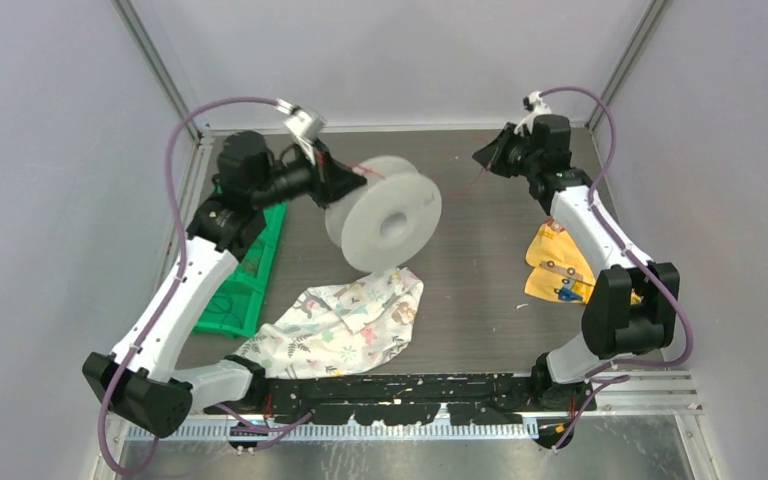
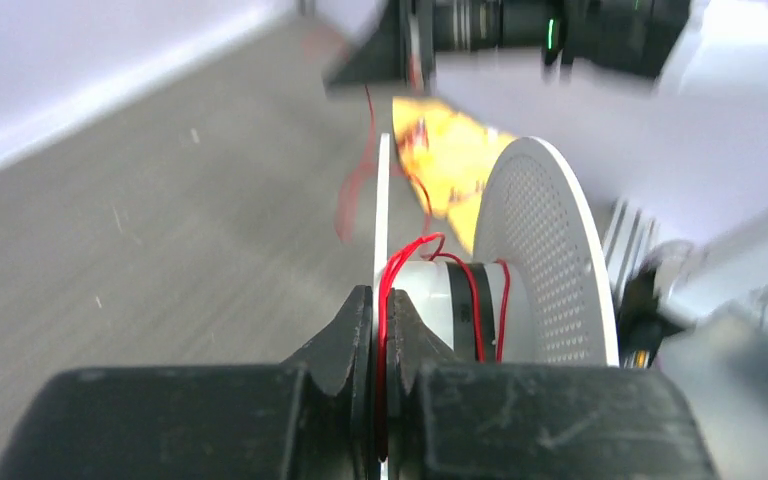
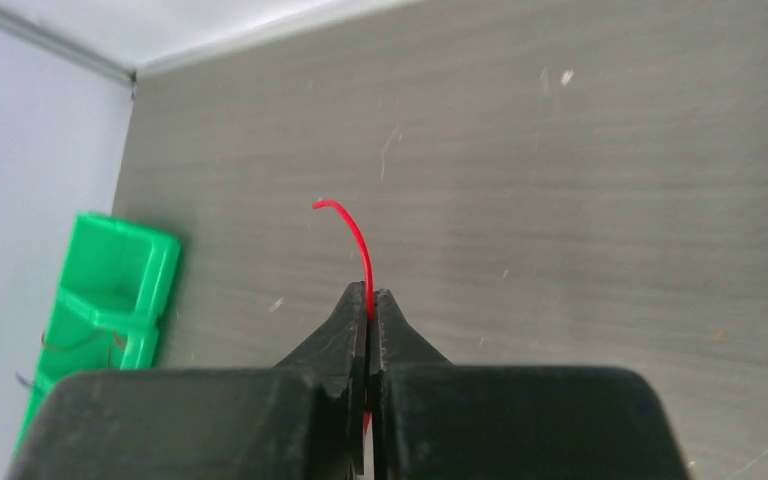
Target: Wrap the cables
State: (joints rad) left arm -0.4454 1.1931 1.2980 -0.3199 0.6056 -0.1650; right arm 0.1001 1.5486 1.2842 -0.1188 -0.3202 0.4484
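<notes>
The left gripper (image 2: 380, 312) is closed tight on the rim of the near flange of the white plastic spool (image 1: 385, 215), with the thin red wire (image 2: 390, 270) trapped in the same gap, probably to steady the reel and anchor the few turns lying on its hub; the right gripper (image 3: 371, 300), well apart over the grey wood-grain table (image 3: 580, 150), pinches the wire near its free end, jaws together, seemingly to keep the span taut for winding.
</notes>
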